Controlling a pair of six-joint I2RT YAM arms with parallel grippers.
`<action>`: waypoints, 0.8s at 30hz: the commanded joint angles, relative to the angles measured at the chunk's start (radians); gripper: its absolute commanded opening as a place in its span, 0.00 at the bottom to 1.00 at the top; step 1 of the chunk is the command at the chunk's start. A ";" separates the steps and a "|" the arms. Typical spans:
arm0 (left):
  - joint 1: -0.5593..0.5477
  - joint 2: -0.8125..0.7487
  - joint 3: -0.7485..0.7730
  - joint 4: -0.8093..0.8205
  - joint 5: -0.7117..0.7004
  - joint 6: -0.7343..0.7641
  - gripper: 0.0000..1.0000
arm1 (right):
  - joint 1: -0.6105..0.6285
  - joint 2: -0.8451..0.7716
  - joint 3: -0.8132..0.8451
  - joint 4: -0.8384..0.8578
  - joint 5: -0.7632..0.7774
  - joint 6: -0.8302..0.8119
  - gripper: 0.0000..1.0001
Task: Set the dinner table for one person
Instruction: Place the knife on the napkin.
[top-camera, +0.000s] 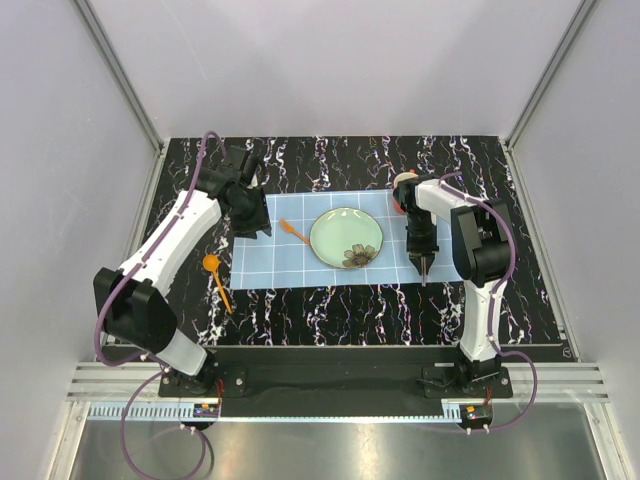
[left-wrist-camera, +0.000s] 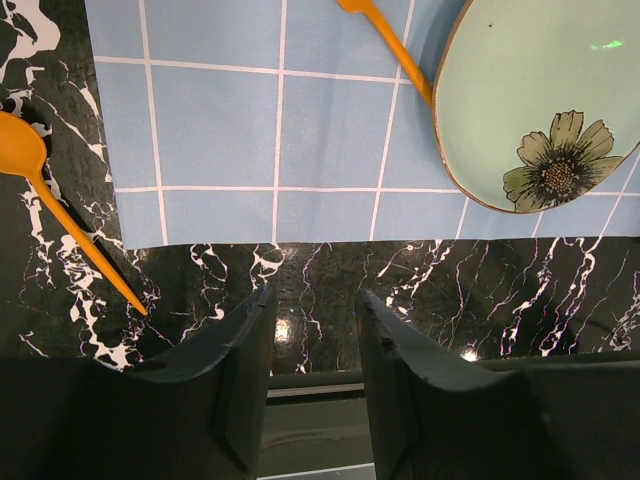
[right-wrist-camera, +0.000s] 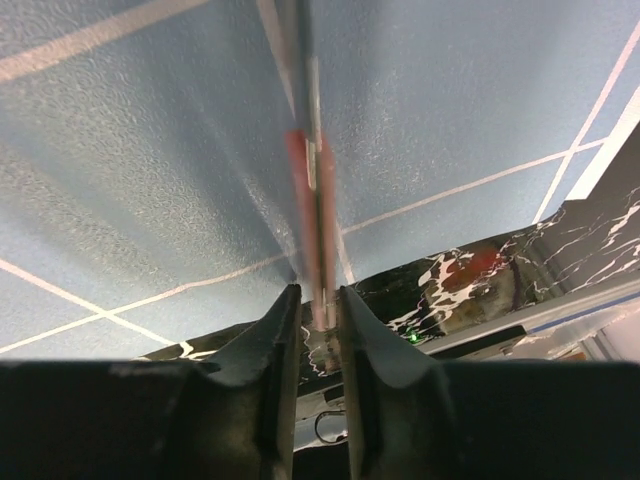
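The dinner table (top-camera: 330, 310) is glossy black with white veins. A light blue gridded placemat (top-camera: 270, 262) lies on it, with a pale green flower plate (top-camera: 346, 238) in its middle. An orange fork (top-camera: 294, 232) lies on the mat left of the plate. An orange spoon (top-camera: 216, 278) lies on the table left of the mat. My right gripper (top-camera: 422, 250) is shut on a thin red and silver utensil (right-wrist-camera: 308, 160), low over the mat right of the plate. My left gripper (top-camera: 255, 222) is open and empty at the mat's left edge.
A small white and orange cup (top-camera: 404, 185) stands behind my right arm at the mat's far right corner. In the left wrist view the spoon (left-wrist-camera: 60, 215), the fork handle (left-wrist-camera: 395, 50) and the plate (left-wrist-camera: 530, 100) show beyond my left gripper (left-wrist-camera: 315, 300). Grey walls enclose the table.
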 joint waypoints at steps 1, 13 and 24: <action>-0.004 -0.003 0.046 0.006 0.015 0.016 0.41 | 0.001 0.001 0.001 -0.015 0.022 0.020 0.29; -0.002 -0.006 0.035 0.006 0.012 0.021 0.41 | -0.002 -0.009 -0.013 -0.003 0.084 0.040 0.29; -0.002 -0.002 0.029 0.001 0.019 0.025 0.41 | -0.004 -0.064 0.026 0.011 0.124 0.043 0.29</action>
